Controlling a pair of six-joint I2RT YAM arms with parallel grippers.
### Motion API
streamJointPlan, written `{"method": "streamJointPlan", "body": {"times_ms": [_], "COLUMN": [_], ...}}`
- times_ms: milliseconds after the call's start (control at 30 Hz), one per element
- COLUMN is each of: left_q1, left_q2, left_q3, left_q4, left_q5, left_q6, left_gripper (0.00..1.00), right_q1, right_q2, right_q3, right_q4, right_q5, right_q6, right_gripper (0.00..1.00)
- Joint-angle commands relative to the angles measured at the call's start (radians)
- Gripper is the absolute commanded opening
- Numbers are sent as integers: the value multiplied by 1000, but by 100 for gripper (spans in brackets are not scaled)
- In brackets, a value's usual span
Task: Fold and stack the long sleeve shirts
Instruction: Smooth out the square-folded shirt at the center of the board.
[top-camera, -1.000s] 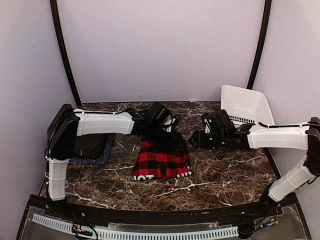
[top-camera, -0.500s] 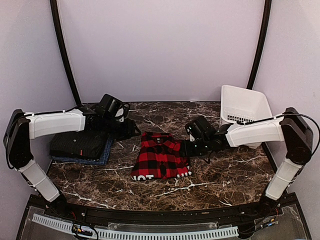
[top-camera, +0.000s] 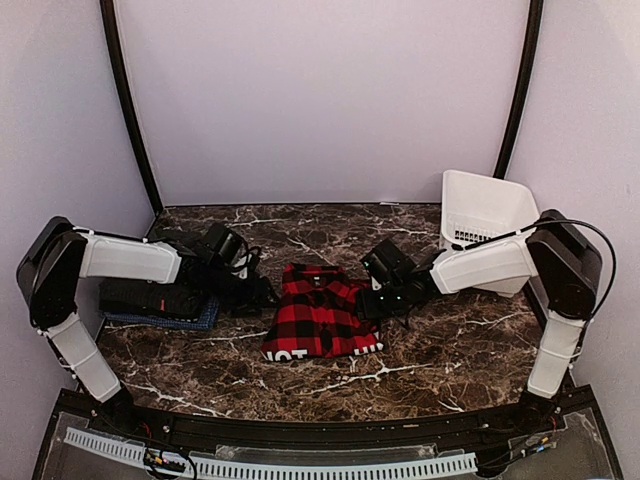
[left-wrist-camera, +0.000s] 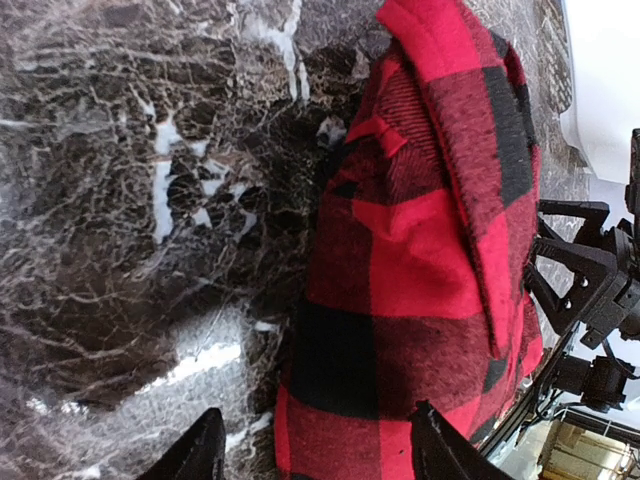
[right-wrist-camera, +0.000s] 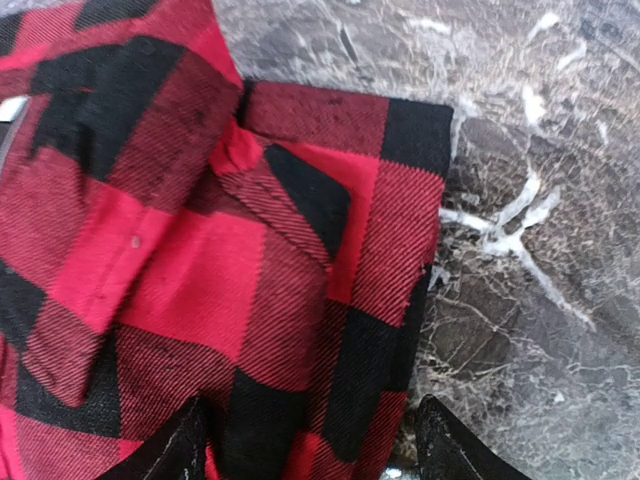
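**Item under inspection.** The red-and-black checked shirt (top-camera: 322, 318) lies at the centre of the frame on the marble table (top-camera: 440, 350). It is folded into an uneven shape, collar end toward the back wall.

**Other task items.** The black shirt (top-camera: 150, 298) sits folded at the left of the frame, directly on top of the blue shirt (top-camera: 207, 318). Only the edge of the blue one shows beneath it.

**Progress.** Judged from the layout, two shirts are folded and stacked. The checked one is folded but not yet on the stack, so moving it there is what remains.

**Grippers.** The left gripper (top-camera: 262, 296) is at the checked shirt's left edge and the right gripper (top-camera: 365, 305) at its right edge. Both have their jaws spread and released. Each wrist view shows the cloth edge lying between the fingers, unclamped.

**Markings.** White block letters run along the shirt's lower edge. The lower-left group looks like "NOT"; the rest is unreadable. The black shirt carries a small red tag (top-camera: 157, 306), too small to read.

**Surroundings.** A white basket (top-camera: 490, 212) stands tilted at the upper right.
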Motion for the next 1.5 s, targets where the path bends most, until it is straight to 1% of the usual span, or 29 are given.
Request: {"method": "streamJointPlan", "body": {"times_ms": [0, 100, 200, 233, 300, 333, 367, 400, 433, 467, 500, 533, 567, 633, 767, 833, 933, 1067, 1133, 1167, 1200, 1233, 1267, 1333, 1400, 1467], "left_q1": [-41, -70, -102, -108, -122, -122, -123, -123, -123, -123, -122, -122, -122, -120, -118, -118, -120, -120, -120, -120, -120, -119, -116, -100, -79, -61], "left_q2": [78, 136, 186, 192, 206, 207, 204, 202, 192, 185, 163, 149, 118, 55, -72, -119, -149, -137, -106, -97, -82, -76, -69, -65, -62, -63], "left_q3": [10, 41, 72, 84, 94, 94, 94, 94, 97, 98, 102, 105, 111, 117, 122, 123, 134, 116, 118, 119, 115, 112, 102, 95, 98, 101], "left_q4": [55, 37, 37, 38, 53, 72, 83, 101, 108, 118, 118, 112, 101, 64, -37, -85, -166, -201, -225, -241, -244, -245, -244, -236, -236, -226], "left_q5": [102, 100, 92, 88, 84, 84, 85, 81, 77, 64, 53, 26, -14, -80, -199, -224, -240, -248, -249, -256, -260, -274, -282, -287, -287, -279], "left_q6": [-5, -8, -19, -28, -53, -63, -87, -96, -113, -120, -127, -128, -120, -101, -57, -46, -43, -46, -46, -44, -43, -42, -38, -30, -20, -6], "left_gripper": [63, 63, 63, 62, 59, 53, 49, 39, 34, 22, 17, 9, 3, 0, 0, 0, 0, 0, 8, 24, 33, 48, 56, 63, 64, 64], "right_q1": [-9, -7, 4, 10, 20, 25, 29, 34, 37, 41, 45, 50, 56, 68, 89, 97, 100, 89, 60, 45, 33, 19, 5, -11, -14, -14], "right_q2": [29, 47, 61, 63, 62, 59, 57, 54, 50, 48, 43, 37, 29, 14, -19, -35, -51, -81, -105, -121, -135, -144, -152, -169, -195, -214], "right_q3": [10, 5, 6, 8, 20, 28, 36, 47, 60, 73, 88, 103, 117, 147, 206, 222, 224, 158, 85, 47, 5, -30, -59, -91, -99, -88], "right_q4": [19, 34, 44, 44, 40, 36, 30, 23, 16, 9, 2, -5, -11, -21, -41, -43, -45, -48, -39, -31, -25, -20, -19, -26, -32, -39], "right_q5": [-5, -34, -56, -60, -63, -62, -60, -60, -59, -57, -56, -58, -57, -56, -58, -67, -96, -93, -107, -112, -108, -103, -104, -102, -88, -78], "right_q6": [0, 4, 7, 7, 5, 5, 4, 1, -1, -4, -8, -12, -18, -28, -41, -42, -41, -31, -14, -9, -7, -6, -6, -12, -12, -13], "right_gripper": [67, 64, 56, 52, 40, 32, 26, 19, 14, 8, 3, 0, 0, 0, 0, 0, 0, 0, 0, 0, 7, 21, 32, 40, 46, 49]}}
